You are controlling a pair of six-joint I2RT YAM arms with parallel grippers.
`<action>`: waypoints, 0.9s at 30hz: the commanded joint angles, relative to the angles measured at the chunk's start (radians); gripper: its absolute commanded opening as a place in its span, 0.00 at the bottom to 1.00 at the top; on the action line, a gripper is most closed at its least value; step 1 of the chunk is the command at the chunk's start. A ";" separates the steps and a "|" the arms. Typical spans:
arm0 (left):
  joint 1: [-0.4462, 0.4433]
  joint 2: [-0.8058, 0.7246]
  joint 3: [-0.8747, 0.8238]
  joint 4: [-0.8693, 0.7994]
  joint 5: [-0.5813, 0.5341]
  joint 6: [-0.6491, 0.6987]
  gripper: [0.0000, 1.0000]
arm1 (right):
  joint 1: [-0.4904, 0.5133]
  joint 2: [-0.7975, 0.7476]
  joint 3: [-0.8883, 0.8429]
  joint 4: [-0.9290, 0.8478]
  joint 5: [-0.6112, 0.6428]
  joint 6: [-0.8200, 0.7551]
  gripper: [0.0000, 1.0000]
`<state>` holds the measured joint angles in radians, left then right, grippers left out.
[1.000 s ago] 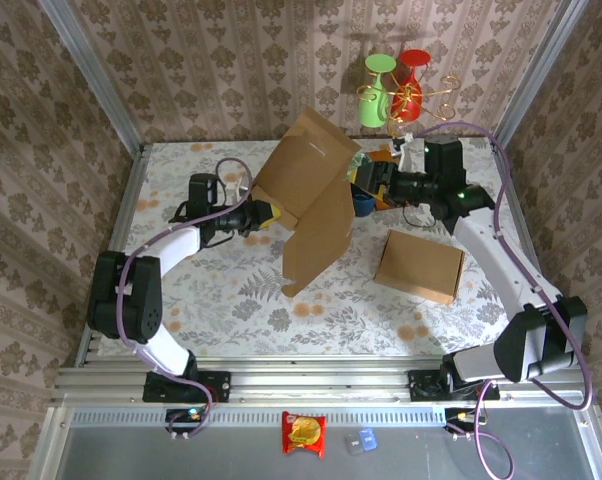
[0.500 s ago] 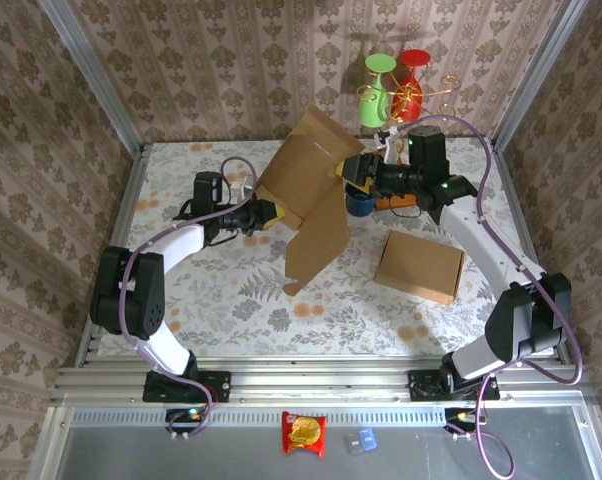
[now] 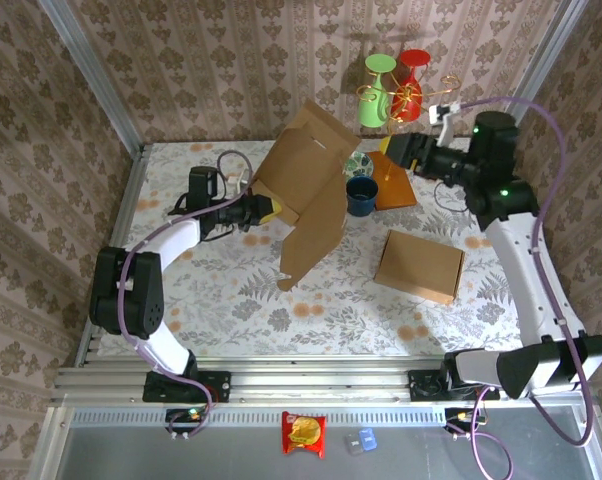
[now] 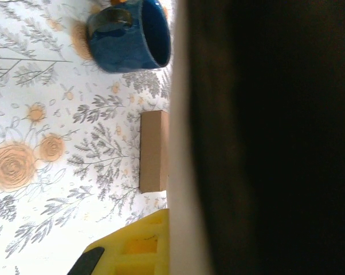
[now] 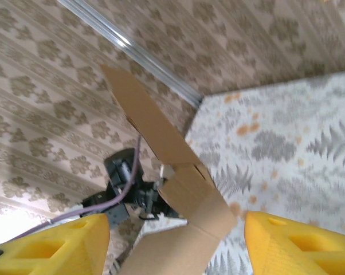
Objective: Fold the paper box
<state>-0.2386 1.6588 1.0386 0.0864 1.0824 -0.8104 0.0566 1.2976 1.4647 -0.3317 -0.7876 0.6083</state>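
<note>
- The left gripper [image 3: 265, 210] reaches in from the left over the flowered table [image 3: 211, 290]; its jaws are pressed together, clamped on the left-hand edge of the paper box [image 3: 306, 185]; in the left wrist view one yellow finger [image 4: 141, 249] lies right against the cardboard, which stands as a dark wall along the right side.
- The paper box is unfolded and held up off the table near its middle, immediately right of that gripper and touching it; its long axis runs from the far side, by the back wall [image 3: 231, 60], down toward the near side, slanting slightly left at the bottom; the upper panel tilts up toward the wall and a long flap hangs down; whether the flap's lowest corner touches the table I cannot tell.
- A blue mug [image 3: 361, 196] stands upright just beside the box's right edge.
- A closed box [image 3: 419, 266] lies flat on the table further right and nearer, well apart from both grippers.
- The right gripper [image 3: 396, 150] hangs raised at the far right, well apart from the paper box and aimed left toward it; its yellow fingers [image 5: 52, 246] stand wide apart with nothing between them; in the right wrist view the box's upper panel points up and left toward the corner of the walls.
</note>
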 commanded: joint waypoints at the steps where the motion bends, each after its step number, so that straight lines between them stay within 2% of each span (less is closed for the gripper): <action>1: 0.001 0.033 0.054 -0.076 0.091 0.076 0.00 | -0.015 0.067 0.079 -0.040 -0.115 -0.050 0.63; 8: -0.017 0.061 0.148 -0.348 0.118 0.285 0.00 | -0.008 0.232 0.235 -0.062 -0.234 -0.109 0.62; 12: -0.024 0.065 0.149 -0.369 0.118 0.307 0.00 | 0.022 0.278 0.275 -0.077 -0.268 -0.132 0.61; 17: -0.036 0.075 0.161 -0.392 0.110 0.326 0.00 | 0.046 0.311 0.266 -0.058 -0.280 -0.121 0.54; 27: -0.044 0.096 0.186 -0.404 0.099 0.329 0.00 | 0.078 0.325 0.255 -0.101 -0.280 -0.164 0.51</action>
<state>-0.2745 1.7386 1.1873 -0.3023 1.1591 -0.5079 0.1261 1.6085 1.6985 -0.3969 -1.0454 0.4793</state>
